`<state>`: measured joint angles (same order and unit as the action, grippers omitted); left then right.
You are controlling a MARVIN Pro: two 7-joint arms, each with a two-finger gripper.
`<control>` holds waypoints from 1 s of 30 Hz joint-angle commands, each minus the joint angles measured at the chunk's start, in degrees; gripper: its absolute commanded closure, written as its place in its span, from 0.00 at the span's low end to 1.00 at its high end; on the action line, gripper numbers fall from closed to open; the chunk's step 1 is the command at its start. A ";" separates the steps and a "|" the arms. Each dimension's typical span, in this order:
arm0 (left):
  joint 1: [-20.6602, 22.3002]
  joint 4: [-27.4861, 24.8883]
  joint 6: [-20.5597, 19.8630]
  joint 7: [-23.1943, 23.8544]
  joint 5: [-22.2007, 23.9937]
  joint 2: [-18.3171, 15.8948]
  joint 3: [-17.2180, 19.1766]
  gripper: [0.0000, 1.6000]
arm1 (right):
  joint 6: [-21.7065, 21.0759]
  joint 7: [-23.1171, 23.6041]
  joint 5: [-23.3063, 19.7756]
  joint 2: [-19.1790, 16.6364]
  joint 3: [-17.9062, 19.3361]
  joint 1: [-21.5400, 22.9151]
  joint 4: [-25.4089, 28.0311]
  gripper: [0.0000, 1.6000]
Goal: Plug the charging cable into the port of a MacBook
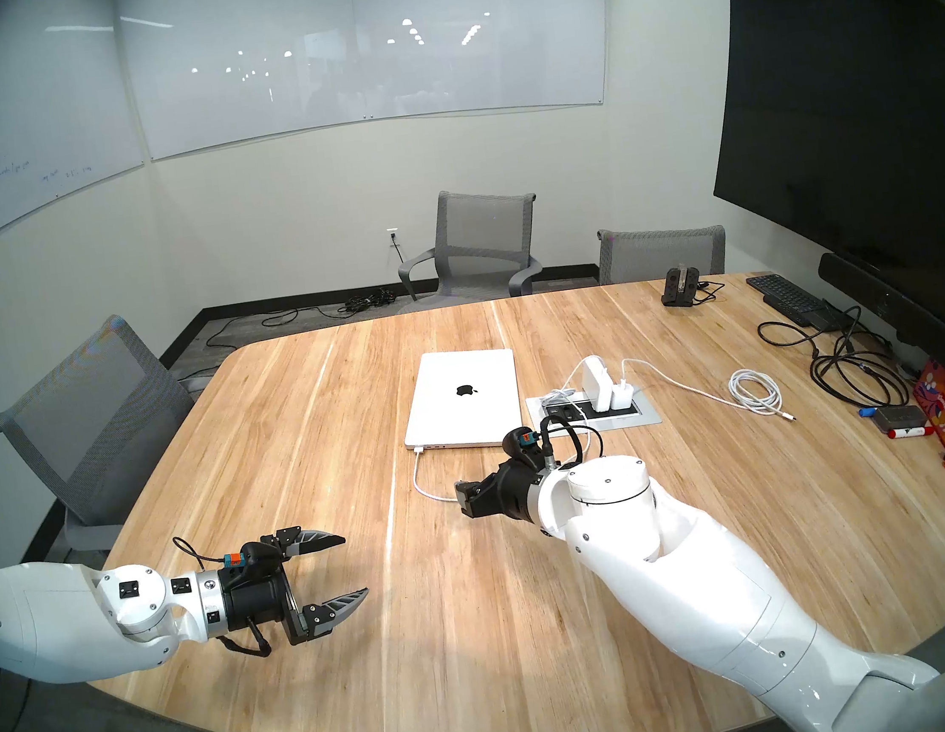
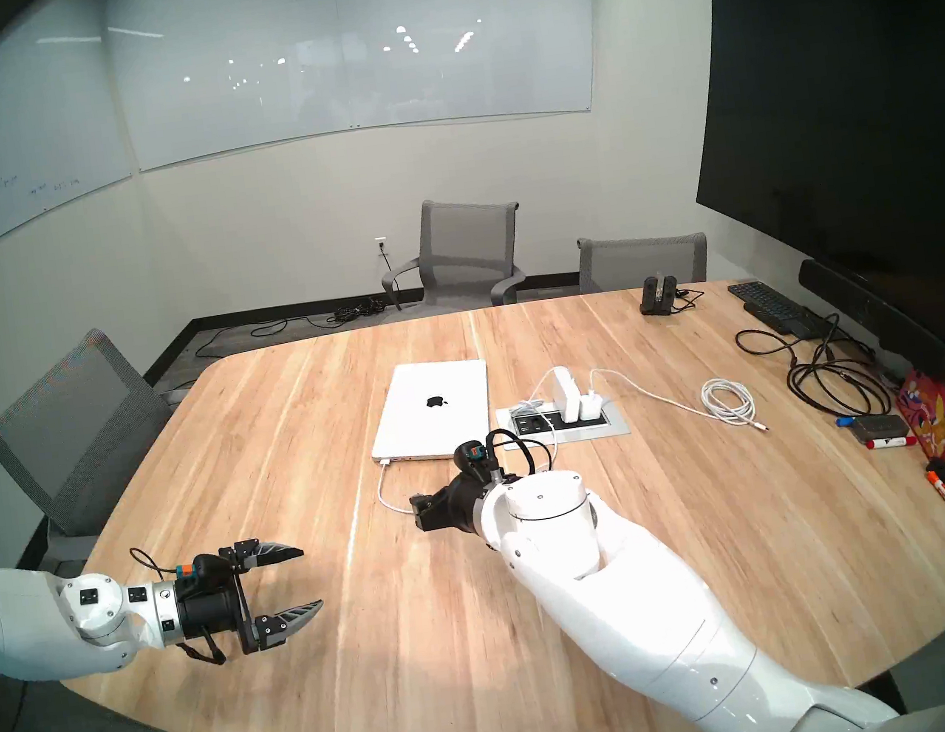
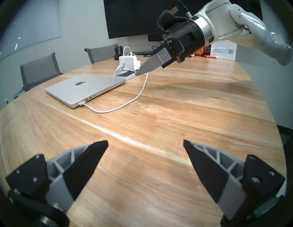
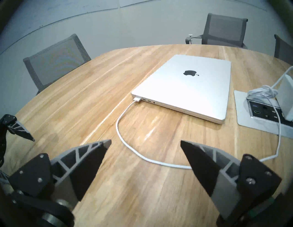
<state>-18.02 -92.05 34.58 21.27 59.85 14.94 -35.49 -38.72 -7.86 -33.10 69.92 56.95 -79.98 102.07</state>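
The charging cable [image 4: 126, 143] sits plugged into the closed MacBook [image 4: 190, 88]; the power brick [image 1: 598, 385] stands in the worktop's [image 1: 373, 635] socket recess [image 1: 645, 415]. Both the left gripper [image 1: 355, 566] and the right gripper [image 4: 145, 141] gape empty.

Right gripper [image 1: 465, 496]: fingers partly hidden behind own body (head views)
Power brick [image 4: 286, 98]: cut off by right wrist view's edge

Left tool [image 1: 338, 568] gapes wide, empty; right tool [image 4: 145, 141] likewise, angled downward.
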 commanded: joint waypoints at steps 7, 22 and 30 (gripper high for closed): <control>0.44 0.00 0.10 -0.05 0.01 0.05 0.41 0.00 | 2.27 4.56 1.32 -6.57 1.10 -1.61 4.89 0.00; 0.44 0.00 0.10 -0.05 0.01 0.05 0.41 0.00 | 5.67 9.62 3.05 -14.38 4.26 -6.00 10.10 0.00; 0.44 0.00 0.10 -0.05 0.01 0.05 0.41 0.00 | 9.44 12.17 4.53 -18.30 5.55 -8.66 11.17 0.00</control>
<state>-18.02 -92.05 34.58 21.27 59.85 14.94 -35.49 -33.02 2.22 -29.39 55.84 61.40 -86.65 110.68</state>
